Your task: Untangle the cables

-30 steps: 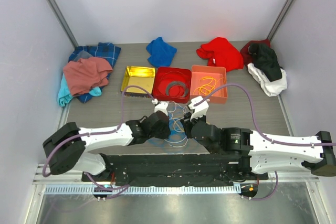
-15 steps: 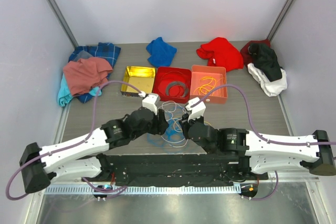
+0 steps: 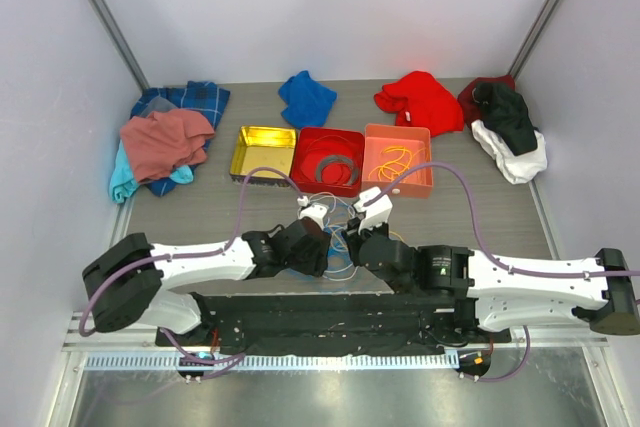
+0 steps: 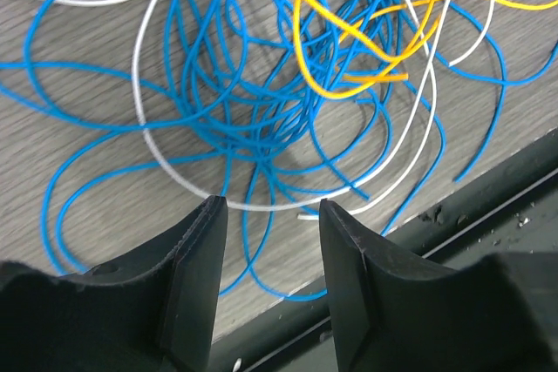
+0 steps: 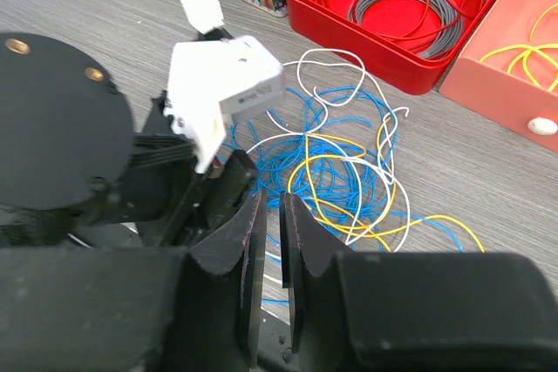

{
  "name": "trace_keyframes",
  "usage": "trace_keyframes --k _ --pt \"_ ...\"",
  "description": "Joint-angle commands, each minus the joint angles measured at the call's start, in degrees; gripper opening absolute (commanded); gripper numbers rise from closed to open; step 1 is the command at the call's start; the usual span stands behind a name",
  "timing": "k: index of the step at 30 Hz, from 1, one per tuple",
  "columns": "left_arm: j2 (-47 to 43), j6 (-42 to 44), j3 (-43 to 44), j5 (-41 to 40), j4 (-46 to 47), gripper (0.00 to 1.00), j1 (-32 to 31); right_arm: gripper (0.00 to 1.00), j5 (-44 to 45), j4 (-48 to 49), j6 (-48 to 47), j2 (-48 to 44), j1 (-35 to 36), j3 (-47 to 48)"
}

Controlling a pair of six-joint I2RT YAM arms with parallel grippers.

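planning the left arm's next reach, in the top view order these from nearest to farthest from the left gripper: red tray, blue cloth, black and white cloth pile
1. Red tray, just beyond the left gripper, slightly right.
2. Blue cloth, farther back, behind the trays.
3. Black and white cloth pile, far right back corner.

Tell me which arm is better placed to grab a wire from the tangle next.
Left, probably: the left gripper is open right over the cables, while the right gripper is nearly shut, holding nothing.
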Motion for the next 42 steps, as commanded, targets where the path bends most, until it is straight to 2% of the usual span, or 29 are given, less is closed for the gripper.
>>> trace_keyframes --k 1,6,7,9,10,12,13,14,18,19,25,29,32,38,42 --pt "2.5 0.2 0.7 0.6 7.4 0.50 -0.2 0.20 2.2 0.7 1.2 -1.9 0.1 -0.5" --pt "6.5 1.0 1.1 0.2 9.4 0.47 -0.2 0.20 2.6 -0.1 2.0 -2.6 0.1 -1.1" --pt "7.1 1.0 1.4 0.3 9.6 0.40 -0.2 0.20 2.6 -0.3 2.1 -2.7 0.1 -1.2" --pt "8.4 1.0 1.6 0.4 9.8 0.34 -0.2 0.20 2.6 -0.5 2.3 -2.8 0.1 -1.3" --pt "8.5 0.9 1.5 0.4 9.8 0.25 -0.3 0.20 2.7 -0.5 2.3 -2.9 0.1 -1.3" --pt "8.4 0.6 1.1 0.2 9.6 0.15 -0.2 0.20 2.9 -0.5 2.3 -2.9 0.1 -1.3" --pt "7.1 0.4 0.7 -0.3 9.5 0.04 -0.2 0.20 3.0 -0.5 2.3 -2.8 0.1 -1.2" --pt "5.8 0.1 0.3 -0.5 9.1 0.00 -0.3 0.20 3.0 -0.6 2.3 -2.7 0.1 -1.2" --pt "-4.7 -0.3 1.7 -5.3 1.8 0.00 -1.3 0.19 3.3 -0.3 2.1 -1.9 0.0 -0.7" --pt "-11.2 -0.3 3.6 -8.1 -3.3 0.00 -1.7 0.19 3.5 0.0 1.8 -1.8 0.0 -0.7" --pt "-31.1 2.8 16.4 -18.9 -19.0 0.00 -2.1 0.18 5.4 3.0 1.1 -1.3 0.1 -1.3" --pt "-31.4 5.6 27.2 -21.7 -27.0 0.00 -2.1 0.21 4.5 6.0 0.4 -0.4 0.1 -2.2" --pt "-30.2 7.3 31.0 -22.2 -29.1 0.00 -2.1 0.27 2.8 8.1 0.1 0.5 0.0 -2.7" --pt "-29.9 9.3 32.8 -23.8 -28.4 0.00 -2.1 0.35 0.4 15.4 -1.7 -1.2 0.1 -4.2" --pt "-29.2 12.1 35.8 -26.3 -26.8 0.00 -2.1 0.37 1.1 17.0 -2.8 -2.4 0.0 -4.4"
